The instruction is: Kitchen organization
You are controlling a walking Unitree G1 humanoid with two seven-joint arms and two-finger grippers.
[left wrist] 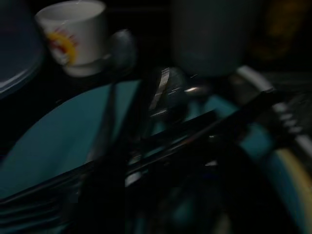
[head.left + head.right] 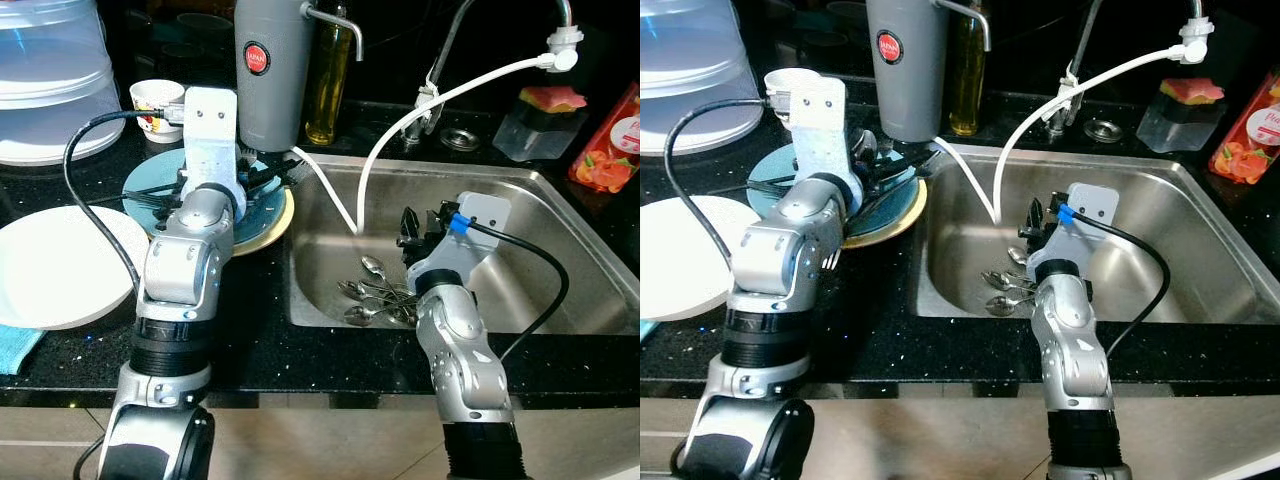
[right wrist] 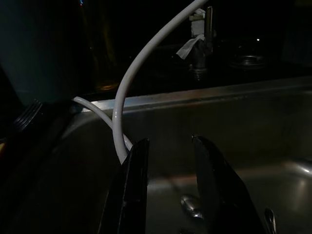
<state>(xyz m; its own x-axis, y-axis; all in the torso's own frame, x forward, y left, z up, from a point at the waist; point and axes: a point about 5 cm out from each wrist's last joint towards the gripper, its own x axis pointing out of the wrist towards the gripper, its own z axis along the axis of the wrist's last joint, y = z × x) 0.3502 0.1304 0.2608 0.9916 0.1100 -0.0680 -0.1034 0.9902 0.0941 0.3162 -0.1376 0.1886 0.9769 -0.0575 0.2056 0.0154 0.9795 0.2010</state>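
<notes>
Several metal spoons [image 2: 375, 295] lie on the floor of the steel sink [image 2: 560, 200]. My right gripper [image 2: 415, 228] hangs just above them, open, with nothing between its fingers [image 3: 134, 180]. A teal plate [image 2: 150, 195] rests on a yellow plate [image 2: 278, 225] on the black counter left of the sink, with dark forks and a spoon [image 1: 165, 92] lying across it. My left gripper [image 2: 260, 178] reaches over that plate, low among the cutlery, close to the grey flask [image 2: 270, 70]. The left wrist view is dark and blurred.
A white hose [image 2: 400, 130] drops from the tap into the sink beside my right gripper. A white plate [image 2: 60, 265] and blue cloth [image 2: 15, 350] lie at the left. A paper cup [image 2: 155, 105], clear tub [image 2: 50, 80], oil bottle [image 2: 325, 90], sponge box [image 2: 540, 120] and red packet [image 2: 610, 140] line the back.
</notes>
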